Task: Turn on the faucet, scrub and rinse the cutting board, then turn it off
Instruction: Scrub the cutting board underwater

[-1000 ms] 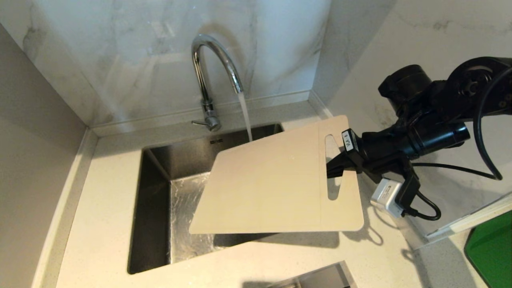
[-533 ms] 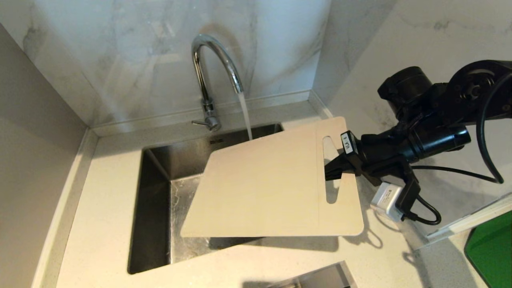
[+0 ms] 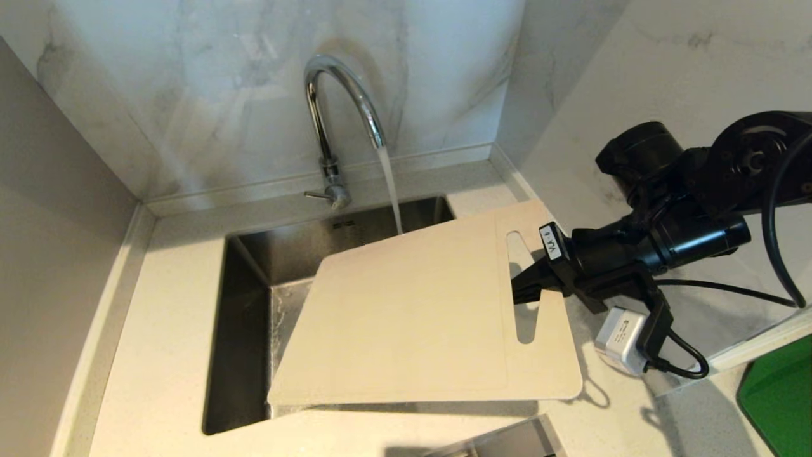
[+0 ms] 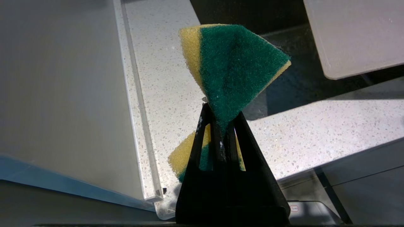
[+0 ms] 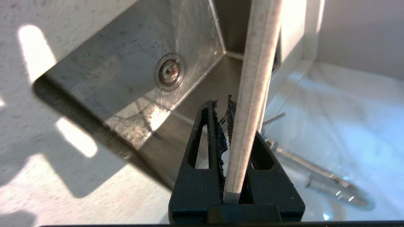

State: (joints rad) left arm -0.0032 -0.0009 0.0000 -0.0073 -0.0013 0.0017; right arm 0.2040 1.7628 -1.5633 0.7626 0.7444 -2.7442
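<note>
The chrome faucet (image 3: 336, 108) is running, and its stream (image 3: 391, 190) falls behind the far edge of the cutting board (image 3: 412, 317). The pale beige board hangs tilted over the sink (image 3: 244, 330). My right gripper (image 3: 526, 285) is shut on its handle end, beside the cutout. The right wrist view shows the board's edge (image 5: 257, 63) clamped in the right gripper (image 5: 232, 116), above the drain (image 5: 169, 72). My left gripper (image 4: 221, 110), outside the head view, is shut on a green and yellow sponge (image 4: 233, 63) above the counter, with a board corner (image 4: 356, 34) beyond it.
Marble walls close in the back and right of the speckled counter (image 3: 165, 330). The faucet's thin lever (image 3: 315, 195) points left at its base. A green object (image 3: 777, 393) lies at the right edge. A second recess (image 3: 507, 441) opens at the near counter edge.
The right gripper has brought the board nearer and to the left, so it covers more of the sink. Water keeps running.
</note>
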